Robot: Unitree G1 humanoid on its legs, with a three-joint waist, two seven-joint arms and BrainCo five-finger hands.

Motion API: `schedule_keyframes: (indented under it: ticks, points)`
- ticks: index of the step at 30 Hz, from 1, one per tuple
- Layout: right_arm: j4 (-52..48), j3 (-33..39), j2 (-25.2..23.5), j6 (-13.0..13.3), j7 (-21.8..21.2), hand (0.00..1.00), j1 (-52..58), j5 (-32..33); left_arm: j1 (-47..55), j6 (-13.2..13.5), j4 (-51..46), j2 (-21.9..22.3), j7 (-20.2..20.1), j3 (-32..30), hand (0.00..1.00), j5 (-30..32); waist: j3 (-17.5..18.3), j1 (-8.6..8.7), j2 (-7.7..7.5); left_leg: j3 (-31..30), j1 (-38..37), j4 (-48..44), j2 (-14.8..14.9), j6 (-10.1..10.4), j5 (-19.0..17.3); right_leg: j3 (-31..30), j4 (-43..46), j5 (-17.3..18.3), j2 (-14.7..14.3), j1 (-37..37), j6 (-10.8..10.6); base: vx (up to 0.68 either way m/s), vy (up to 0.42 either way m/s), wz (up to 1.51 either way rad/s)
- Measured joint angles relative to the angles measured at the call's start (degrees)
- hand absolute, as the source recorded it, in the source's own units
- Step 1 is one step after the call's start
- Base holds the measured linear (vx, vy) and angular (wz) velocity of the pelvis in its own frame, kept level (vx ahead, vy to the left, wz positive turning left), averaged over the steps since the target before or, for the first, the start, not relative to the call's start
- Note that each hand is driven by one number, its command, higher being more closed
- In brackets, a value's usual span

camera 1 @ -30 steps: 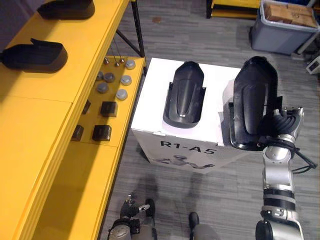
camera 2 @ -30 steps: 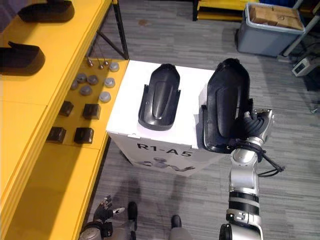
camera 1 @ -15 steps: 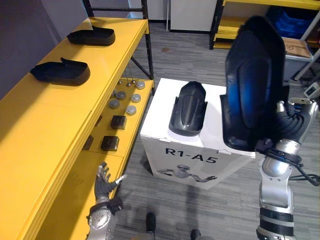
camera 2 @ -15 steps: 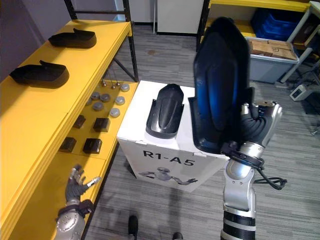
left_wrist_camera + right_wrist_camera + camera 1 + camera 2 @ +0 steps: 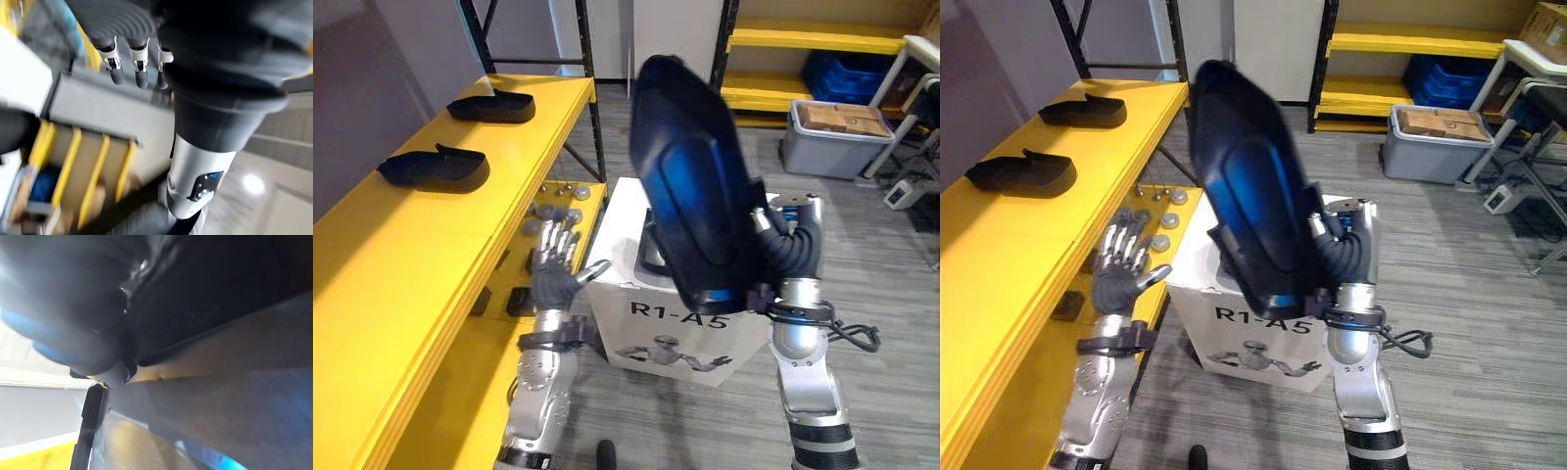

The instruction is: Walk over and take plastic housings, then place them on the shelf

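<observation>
1. The large black plastic housing (image 5: 690, 196) is no longer over the right end of the white cardboard box (image 5: 651, 333). A second ago it sat low there; now it is high in the air and swung left, leaning towards the long yellow shelf (image 5: 401, 245).
2. My right hand (image 5: 775, 233) carries it by the near lower edge. The fingers are clamped on that rim, though most of them are hidden behind the shell.
3. My left hand (image 5: 551, 279) has come up from low by the floor. It now hovers by the box's left near corner, fingers (image 5: 558, 238) spread straight, holding nothing.
4. The second, smaller black housing (image 5: 648, 259) remains on the box; just a sliver of it shows past the raised one.
5. Two black housings (image 5: 435, 166) (image 5: 492, 106) lie on the shelf's far left part, with bare yellow top nearer me.
6. My reading: the pick is done and the carry to the shelf is under way. The left hand looks ready to steady the shell.
</observation>
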State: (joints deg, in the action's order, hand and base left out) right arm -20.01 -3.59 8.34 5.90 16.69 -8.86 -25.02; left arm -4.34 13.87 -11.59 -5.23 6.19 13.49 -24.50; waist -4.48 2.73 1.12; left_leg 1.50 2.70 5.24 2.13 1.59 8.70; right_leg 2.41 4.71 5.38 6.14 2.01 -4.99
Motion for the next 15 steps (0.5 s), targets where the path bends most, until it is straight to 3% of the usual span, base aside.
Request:
schedule_keyframes:
  ticks: [6, 15]
  points:
    - [0.0, -3.3, -0.1, 0.0, -0.8, 1.0, -0.1, -0.1, -2.6, -0.2, 2.1, 0.0, -3.1, 4.7, 0.0, -9.3, 0.9, 0.67, -0.04, 0.6, -0.4, 0.0, 0.2, 0.0, 0.0, -0.4, 0.0, -0.1, -0.1, 0.0, 0.1, -0.02, 0.0, -0.05]
    - [0.6, -5.6, -0.1, 0.0, -1.1, 1.0, -0.1, -1.3, -2.8, -1.6, 4.3, -0.4, -4.7, 8.4, 0.0, -14.0, 2.0, 0.61, -0.07, 1.2, -0.7, 0.0, 0.6, 0.0, 0.0, -1.2, 0.0, -0.3, -0.6, 0.0, 0.3, -0.01, -0.006, -0.04]
